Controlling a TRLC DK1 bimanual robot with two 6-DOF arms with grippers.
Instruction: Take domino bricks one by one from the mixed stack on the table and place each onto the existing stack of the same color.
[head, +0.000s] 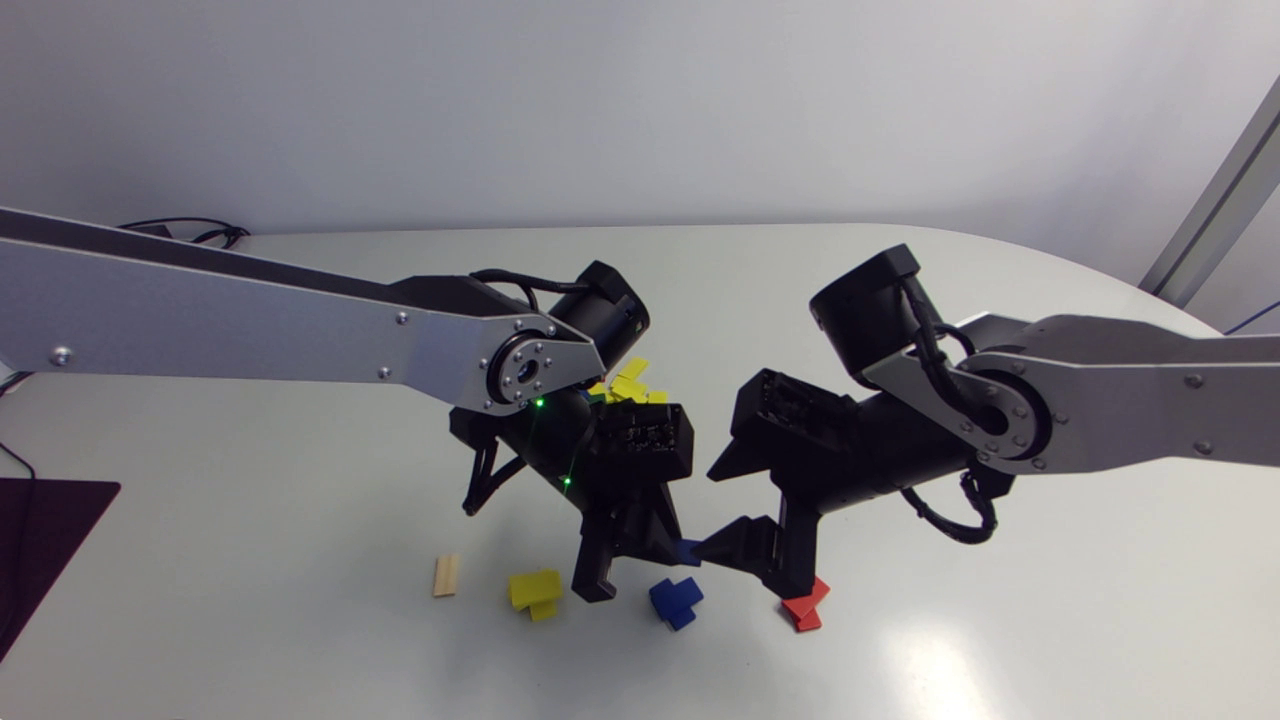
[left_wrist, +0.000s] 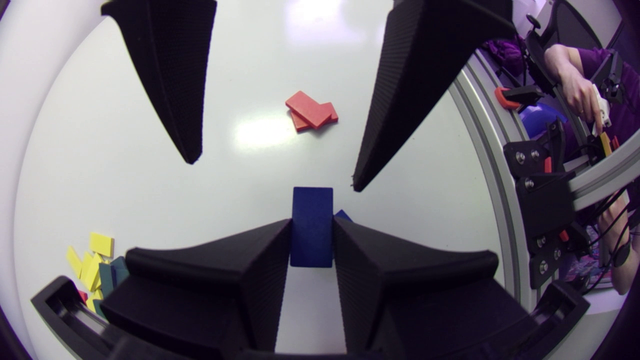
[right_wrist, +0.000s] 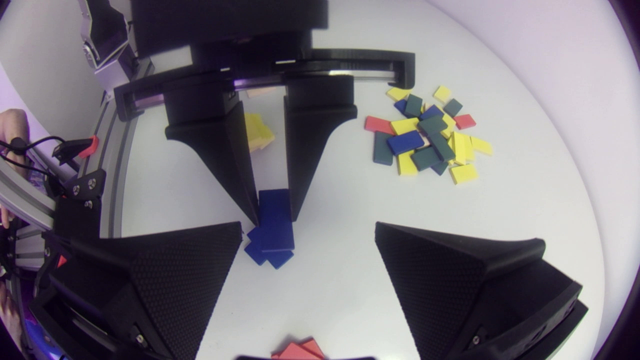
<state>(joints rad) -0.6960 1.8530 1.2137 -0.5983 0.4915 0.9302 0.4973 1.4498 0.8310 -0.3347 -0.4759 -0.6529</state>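
The left gripper (left_wrist: 311, 223) is pinched on a blue brick (left_wrist: 312, 207), one finger against each long side. About half of the brick sticks out past the fingertips. It is a flat, plain, dark blue rectangle with sharp corners. It hangs over the blue stack (head: 676, 602), a few bricks lying askew on each other; I cannot tell whether it touches them.

The right gripper (right_wrist: 306, 228) faces it with fingers spread wide and nothing between them, the tips near the brick's free end but apart from it.

On the desk (head: 300, 600), the blue stack lies in a row with a red stack (head: 805, 608) on the right arm's side, and a yellow stack (head: 535, 592) and a single wooden brick (head: 446, 575) on the left arm's. The mixed pile (right_wrist: 430, 135) of yellow, blue, dark green and red bricks sits toward the desk's middle.
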